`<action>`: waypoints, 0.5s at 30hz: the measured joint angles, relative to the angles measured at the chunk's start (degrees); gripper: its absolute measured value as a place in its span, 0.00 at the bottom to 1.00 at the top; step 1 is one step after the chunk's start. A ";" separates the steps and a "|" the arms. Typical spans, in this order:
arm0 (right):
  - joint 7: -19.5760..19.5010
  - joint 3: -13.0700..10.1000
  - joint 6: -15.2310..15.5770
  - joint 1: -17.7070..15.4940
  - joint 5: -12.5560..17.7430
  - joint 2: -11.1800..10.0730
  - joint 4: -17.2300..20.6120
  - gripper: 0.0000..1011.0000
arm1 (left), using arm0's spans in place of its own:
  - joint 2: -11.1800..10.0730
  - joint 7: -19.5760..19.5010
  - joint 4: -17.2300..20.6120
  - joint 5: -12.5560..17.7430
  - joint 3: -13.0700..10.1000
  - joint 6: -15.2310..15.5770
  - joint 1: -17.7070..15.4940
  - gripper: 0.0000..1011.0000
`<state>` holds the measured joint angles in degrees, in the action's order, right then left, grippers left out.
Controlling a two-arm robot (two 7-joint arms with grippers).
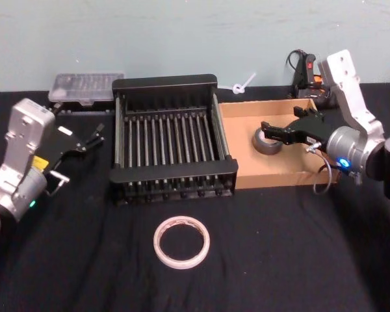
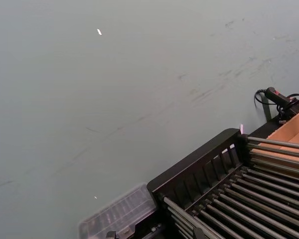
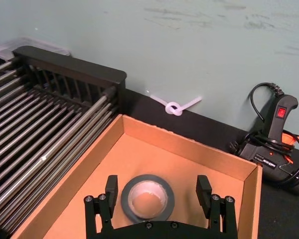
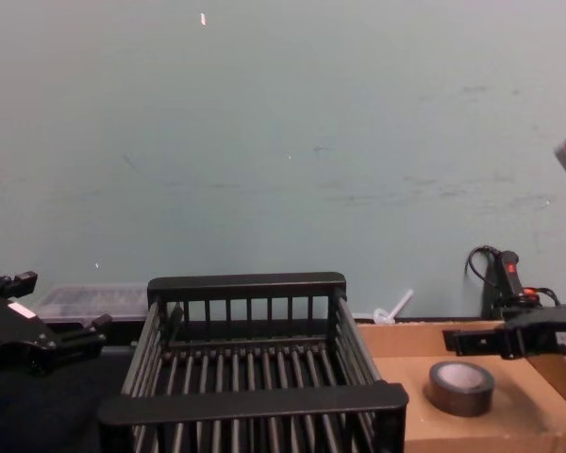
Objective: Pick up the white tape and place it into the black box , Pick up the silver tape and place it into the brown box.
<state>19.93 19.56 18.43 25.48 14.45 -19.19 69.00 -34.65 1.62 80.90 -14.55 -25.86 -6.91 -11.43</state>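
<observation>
Silver tape delivered, white tape waiting

The right gripper (image 3: pixel 159 196) hangs wide open over the small dark grey-silver tape roll (image 3: pixel 147 197) lying in the shallow brown cardboard tray (image 3: pixel 199 152). The large thin white tape ring (image 1: pixel 181 242) lies near the tabletop's front edge, outside the black slatted plastic crate (image 1: pixel 172 85). The open left gripper (image 1: pixel 91 138) could snag the crate's rim when reaching.

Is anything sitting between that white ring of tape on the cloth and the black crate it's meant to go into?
Nothing visible. The white tape lies flat on the cloth in front of the black box, with bare cloth between them. The crate's near wall stands on that side, so the ring must be lifted over it.
</observation>
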 joint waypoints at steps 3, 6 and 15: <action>0.82 -0.28 -0.32 -1.47 0.05 -1.10 2.31 0.99 | 0.00 0.00 0.00 0.00 0.00 0.00 0.00 0.99; 1.67 -0.70 -0.88 -3.42 0.39 -2.45 4.98 0.99 | 0.00 0.00 0.00 0.00 0.00 0.00 0.00 0.99; 4.53 -1.79 -3.17 -8.63 2.10 -6.53 12.08 0.99 | 0.00 0.00 0.00 0.00 0.00 0.00 0.00 0.99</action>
<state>24.46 17.77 15.26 16.85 16.55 -25.72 81.08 -34.65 1.62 80.90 -14.55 -25.86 -6.91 -11.43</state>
